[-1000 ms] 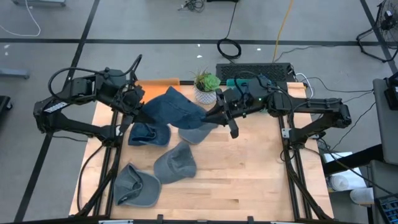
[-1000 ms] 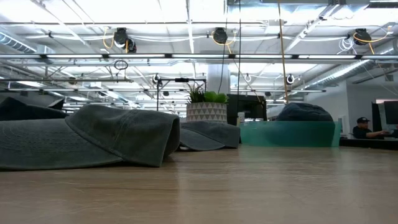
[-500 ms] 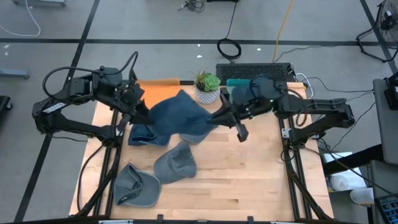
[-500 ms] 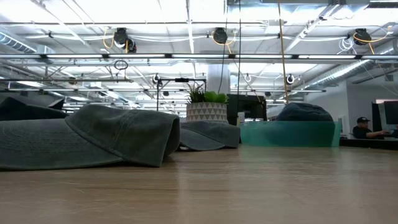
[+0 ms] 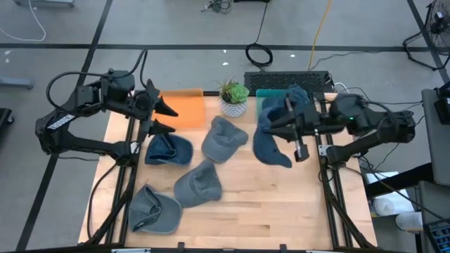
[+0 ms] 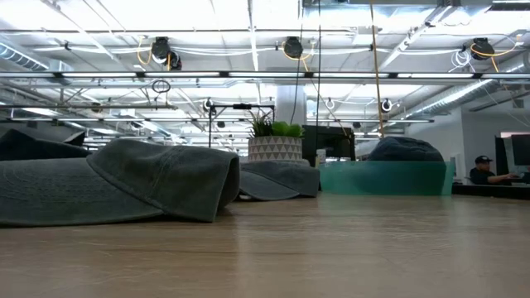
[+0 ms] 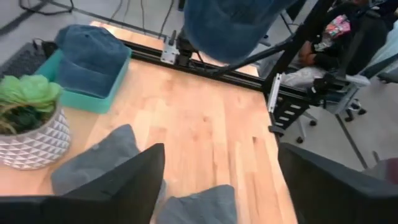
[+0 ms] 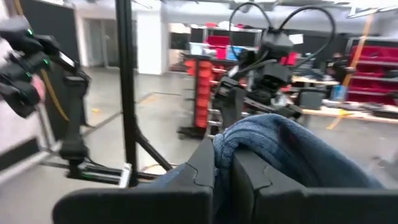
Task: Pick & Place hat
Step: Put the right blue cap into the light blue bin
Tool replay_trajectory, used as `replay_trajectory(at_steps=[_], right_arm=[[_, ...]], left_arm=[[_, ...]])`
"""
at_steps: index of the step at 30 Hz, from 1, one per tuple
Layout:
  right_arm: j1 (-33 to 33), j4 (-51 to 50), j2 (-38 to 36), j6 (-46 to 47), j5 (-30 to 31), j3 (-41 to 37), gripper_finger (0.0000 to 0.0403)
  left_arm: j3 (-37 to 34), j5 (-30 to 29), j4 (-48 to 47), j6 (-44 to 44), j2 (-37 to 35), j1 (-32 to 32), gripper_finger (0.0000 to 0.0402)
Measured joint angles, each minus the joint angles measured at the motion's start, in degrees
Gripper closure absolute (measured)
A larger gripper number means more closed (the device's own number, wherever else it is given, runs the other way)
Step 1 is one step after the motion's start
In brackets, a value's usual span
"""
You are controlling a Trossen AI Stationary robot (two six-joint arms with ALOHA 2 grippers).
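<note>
Your wooden counter (image 5: 281, 204) fills the middle of the high view, with the left arm at the upper left of the frame and the right arm at the upper right. Your right hand (image 5: 294, 130) sits right of centre, over the counter's right side, pinched tight on a dark blue hat (image 5: 271, 137); the hat hangs from it above the counter, draping toward the lower left of the hand. In the right wrist view you see the blue cloth (image 8: 280, 149) bunched between the two fingers.

Your left hand (image 5: 166, 116) is at the upper left, above the orange mat (image 5: 186, 107), with its fingers spread wide and nothing between them.

On the teal tray (image 5: 266, 95) at the upper right of centre lies another blue hat (image 5: 295, 95). Below the mat, a blue hat (image 5: 167, 149) lies at left of centre. Three grey hats lie on the counter: one in the centre (image 5: 223, 138), one just below it (image 5: 197, 184), and one at the lower left (image 5: 155, 209). A potted plant (image 5: 233, 97) stands at the top centre, between the mat and the tray.

In the low view, a grey hat (image 6: 124, 190) fills the left of the frame.
</note>
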Motion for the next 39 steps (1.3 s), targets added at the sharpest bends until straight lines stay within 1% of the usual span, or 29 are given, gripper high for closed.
replay_trajectory(at_steps=[5, 10, 15, 17, 23, 28, 34, 39], right_arm=[[3.7, -4.7, -2.8, -4.6, 8.8, 0.0, 0.0395], [7.8, -10.6, -4.0, -7.2, 17.4, 0.1, 0.0395], [10.6, -16.4, -4.0, -7.4, 23.4, 0.1, 0.0395], [11.8, -18.3, -4.0, -7.4, 25.9, 0.1, 0.0395], [16.1, -21.4, -3.1, -9.9, 36.7, 0.1, 0.0395], [18.7, -21.4, -2.1, -10.5, 40.7, 0.1, 0.0395], [21.8, -23.3, -1.1, -8.6, 43.6, 0.1, 0.0395], [22.7, -24.8, -1.1, -6.0, 43.8, 0.1, 0.0396]], left_arm=[[0.0, -2.3, 0.4, 0.0, 0.0, 1.7, 0.0058], [0.0, -3.0, 0.4, -0.1, 0.0, 2.7, 0.0055], [0.0, -5.5, 0.4, -0.2, 0.0, 3.5, 0.0055], [0.0, -5.7, 0.4, -0.2, 0.0, 3.9, 0.0055], [0.0, -5.9, 0.6, -1.6, 0.0, 4.6, 0.0055], [0.0, -6.5, 0.6, -1.7, 0.0, 4.5, 0.0055], [0.0, -8.4, 0.7, -2.8, 0.0, 4.5, 0.0055], [0.0, -8.4, 0.7, -2.8, 0.0, 4.5, 0.0055]])
